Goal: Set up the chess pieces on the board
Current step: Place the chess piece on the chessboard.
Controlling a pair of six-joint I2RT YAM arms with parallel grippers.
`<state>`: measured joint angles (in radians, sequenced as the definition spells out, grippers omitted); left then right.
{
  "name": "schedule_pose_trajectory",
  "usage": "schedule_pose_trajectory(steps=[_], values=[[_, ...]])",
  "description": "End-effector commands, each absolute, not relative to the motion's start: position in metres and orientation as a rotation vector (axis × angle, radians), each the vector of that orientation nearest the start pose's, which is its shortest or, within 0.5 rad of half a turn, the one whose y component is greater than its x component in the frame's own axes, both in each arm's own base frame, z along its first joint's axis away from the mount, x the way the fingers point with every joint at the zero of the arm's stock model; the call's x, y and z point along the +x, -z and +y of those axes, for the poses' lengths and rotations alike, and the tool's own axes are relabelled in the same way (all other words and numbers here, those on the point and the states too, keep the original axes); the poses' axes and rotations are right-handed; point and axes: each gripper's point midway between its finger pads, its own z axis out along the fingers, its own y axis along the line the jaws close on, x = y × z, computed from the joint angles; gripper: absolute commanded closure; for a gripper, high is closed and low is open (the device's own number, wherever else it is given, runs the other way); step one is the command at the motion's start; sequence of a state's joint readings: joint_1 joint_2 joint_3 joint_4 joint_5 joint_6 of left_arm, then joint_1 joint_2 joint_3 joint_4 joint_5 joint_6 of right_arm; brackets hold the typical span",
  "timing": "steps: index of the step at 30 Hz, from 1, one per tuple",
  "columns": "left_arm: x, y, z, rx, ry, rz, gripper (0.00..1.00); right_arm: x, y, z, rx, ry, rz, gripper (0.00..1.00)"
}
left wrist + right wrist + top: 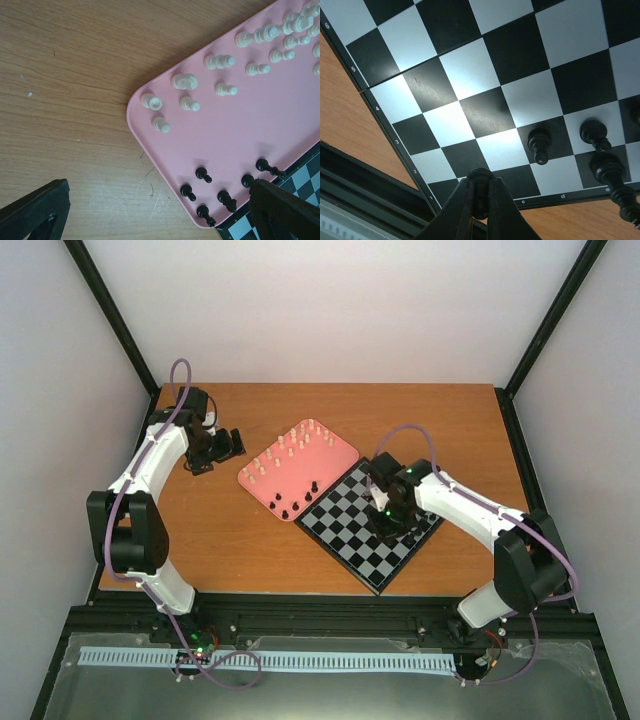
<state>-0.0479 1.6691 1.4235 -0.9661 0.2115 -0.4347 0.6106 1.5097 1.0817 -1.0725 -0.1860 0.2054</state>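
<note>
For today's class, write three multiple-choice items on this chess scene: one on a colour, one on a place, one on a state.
1. What colour are the chess pieces standing on the board? A black; B cream; C red.
2. Where do the cream pieces stand? A on the board; B on the pink tray; C in a closed box.
3. How is the right end effector? A wide open; B out of view; C shut on a black piece.

Key: 1 A, those seen on the squares are black. 2 B, they stand upright on the pink surface. 3 C, its fingers pinch a dark rounded piece above the board's edge.
</note>
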Motion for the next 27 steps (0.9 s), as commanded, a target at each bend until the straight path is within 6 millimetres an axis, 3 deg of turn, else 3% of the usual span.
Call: schedule_pose_trajectory(steps=[1,13,27], values=[[0.383,-0.151,-0.056,-0.497,0.422,2.763,0.00,0.200,-0.088,0.186,-0.614,-0.361,3.038,0.97],[0.383,-0.149,-0.056,-0.498,0.424,2.765,0.00,0.181,-0.059,0.176,-0.612,-0.303,3.101,0.97],[0.385,-0.149,-0.058,-0.496,0.436,2.767,0.00,0.197,-0.050,0.178,-0.548,-0.237,3.098,0.96]])
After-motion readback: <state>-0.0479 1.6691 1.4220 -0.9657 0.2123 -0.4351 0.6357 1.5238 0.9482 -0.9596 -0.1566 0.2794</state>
